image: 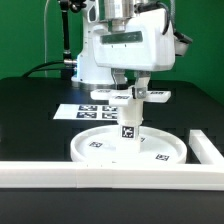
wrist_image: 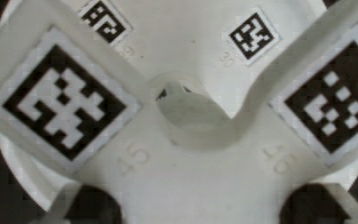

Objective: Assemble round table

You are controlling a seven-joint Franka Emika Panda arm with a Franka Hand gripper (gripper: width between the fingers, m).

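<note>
Green backdrop, black bench [image: 30, 105].

Exterior view: round disc [image: 92, 148], white rimmed plastic, lies at near centre behind the border wall [image: 60, 173]. Cylinder leg [image: 128, 130], tagged, stands upright on the disc. Cross-shaped base piece [image: 140, 95] sits at the leg's top, gripper [image: 133, 88] directly over it; jaws appear clamped on it, not certain. Marker board [image: 88, 110] lies beyond.

Wrist view: base piece's tagged arms fill the frame around a central hub.

Risk: a tilted base would cross-thread or topple the leg.

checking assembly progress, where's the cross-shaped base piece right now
In the exterior view the flat white cross-shaped base piece sits centre frame atop the short white cylinder leg, directly under the claw, above the wide white round disc.
</note>
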